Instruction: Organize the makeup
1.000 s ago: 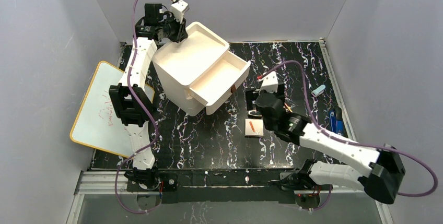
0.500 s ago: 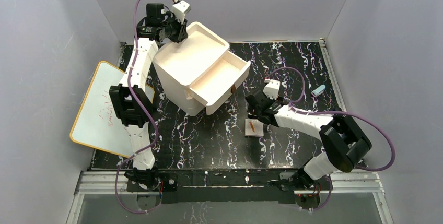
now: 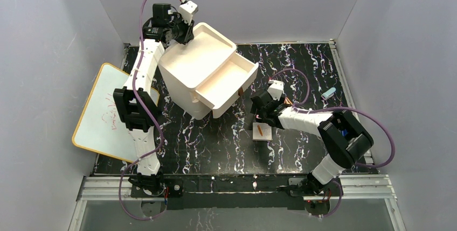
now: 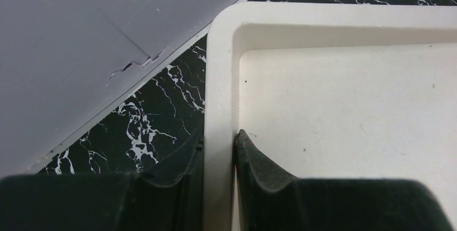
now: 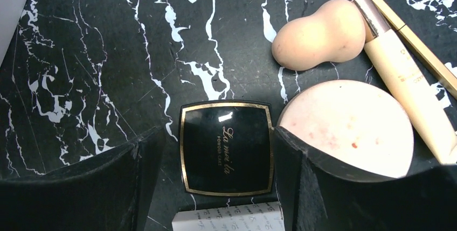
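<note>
My right gripper (image 5: 218, 139) is open and low over the table, one finger on each side of the black square compact (image 5: 226, 147). The right finger sits between the compact and the round tan powder disc (image 5: 347, 126). The beige sponge (image 5: 318, 34) lies beyond, beside a cream tube (image 5: 404, 85) and a thin gold stick (image 5: 412, 40). The white square pad (image 3: 262, 132) lies just in front of the gripper (image 3: 262, 113), with a small stick on it. My left gripper (image 4: 218, 139) is shut on the rim of the white drawer box (image 3: 188, 69) at its far left corner.
The box's top drawer (image 3: 229, 80) stands pulled out toward the right arm, brown handle (image 3: 239, 92) at its front. A whiteboard (image 3: 105, 112) overhangs the table's left edge. A small pale tube (image 3: 328, 93) lies far right. Grey walls close in the table.
My right arm has folded and brought its gripper down and slightly left from high over the makeup to around the black compact. The left arm and the box stay put.
</note>
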Available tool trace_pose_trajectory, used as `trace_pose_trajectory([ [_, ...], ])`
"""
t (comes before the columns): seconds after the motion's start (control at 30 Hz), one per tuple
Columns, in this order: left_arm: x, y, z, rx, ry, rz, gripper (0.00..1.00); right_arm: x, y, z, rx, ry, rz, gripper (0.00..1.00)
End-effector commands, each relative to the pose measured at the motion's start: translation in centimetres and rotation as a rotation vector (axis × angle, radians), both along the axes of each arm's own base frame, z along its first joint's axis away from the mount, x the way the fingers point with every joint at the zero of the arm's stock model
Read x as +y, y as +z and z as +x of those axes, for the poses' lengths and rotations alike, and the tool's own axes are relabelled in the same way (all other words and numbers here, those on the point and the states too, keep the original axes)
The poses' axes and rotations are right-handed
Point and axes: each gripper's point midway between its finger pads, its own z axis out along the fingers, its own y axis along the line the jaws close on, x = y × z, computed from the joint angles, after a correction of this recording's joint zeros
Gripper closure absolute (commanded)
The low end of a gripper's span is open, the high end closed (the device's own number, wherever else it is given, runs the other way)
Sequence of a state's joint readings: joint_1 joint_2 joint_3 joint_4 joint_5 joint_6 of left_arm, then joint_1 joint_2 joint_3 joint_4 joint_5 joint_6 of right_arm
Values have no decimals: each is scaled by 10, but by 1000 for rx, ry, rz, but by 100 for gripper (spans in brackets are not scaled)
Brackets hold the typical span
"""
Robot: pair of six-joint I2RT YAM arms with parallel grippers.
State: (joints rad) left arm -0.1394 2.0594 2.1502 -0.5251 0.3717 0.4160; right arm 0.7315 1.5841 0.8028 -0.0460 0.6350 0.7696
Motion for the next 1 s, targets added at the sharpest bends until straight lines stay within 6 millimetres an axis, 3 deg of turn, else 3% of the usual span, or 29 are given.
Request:
trace_pose_trajectory([
  [0.0,28,-58,-8,125,53,182,100,8,-2,9,-10,-3,27,21],
  [0.53,26,-59,-9,127,47,194,100,-5,-34,-4,87,-9,-67,13],
  [0.7,26,-58,-9,126,49,196,100,-11,-40,-12,105,-1,-78,15],
  [0.8,26,-59,-9,127,50,199,100,-14,-41,-16,117,0,-83,27],
  [0.97,25,-59,-9,127,49,201,100,-20,-39,-22,123,-8,-92,59],
])
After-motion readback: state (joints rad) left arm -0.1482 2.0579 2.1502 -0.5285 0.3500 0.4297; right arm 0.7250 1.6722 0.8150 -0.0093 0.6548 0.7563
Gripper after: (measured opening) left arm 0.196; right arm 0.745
